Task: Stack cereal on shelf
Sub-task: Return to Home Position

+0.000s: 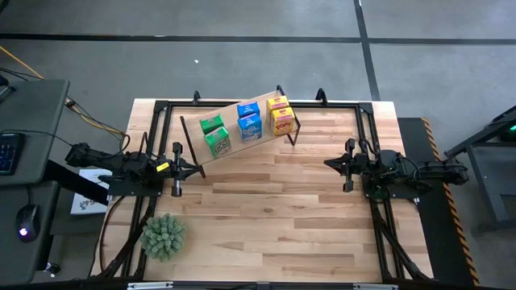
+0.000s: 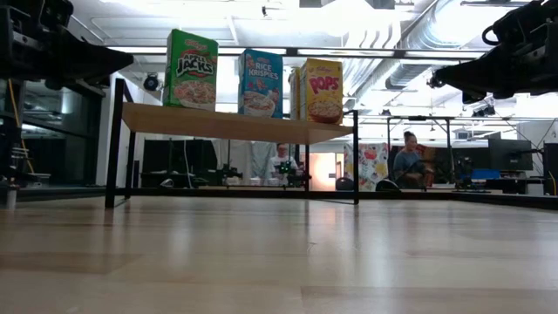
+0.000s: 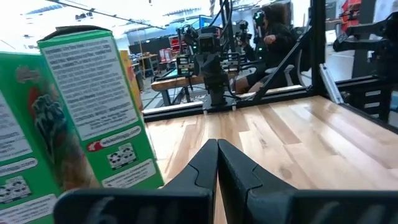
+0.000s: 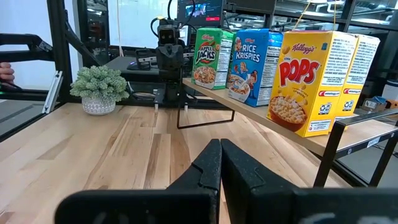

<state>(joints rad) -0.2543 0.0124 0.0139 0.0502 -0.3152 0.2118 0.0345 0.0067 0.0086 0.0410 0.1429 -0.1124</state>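
Several cereal cartons stand upright on the light-wood shelf point(image 1: 242, 138): two green point(image 1: 215, 134), two blue point(image 1: 249, 121), two yellow-orange point(image 1: 280, 114). The low view shows the green point(image 2: 191, 70), blue point(image 2: 261, 84) and yellow point(image 2: 322, 90) fronts on the plank point(image 2: 235, 127). My left gripper point(image 1: 197, 169) hangs at the table's left, just near of the shelf's left end, shut and empty; a green carton point(image 3: 74, 112) shows beside its fingers point(image 3: 217, 163). My right gripper point(image 1: 329, 163) waits at the table's right, shut and empty point(image 4: 220, 160).
A round spiky green plant point(image 1: 164, 235) sits near the table's near-left corner. Black frame rails point(image 1: 367, 129) run along the table's edges. Bare striped wood point(image 1: 274, 209) lies between the arms and toward the near edge. A person point(image 2: 408, 162) sits in the room behind.
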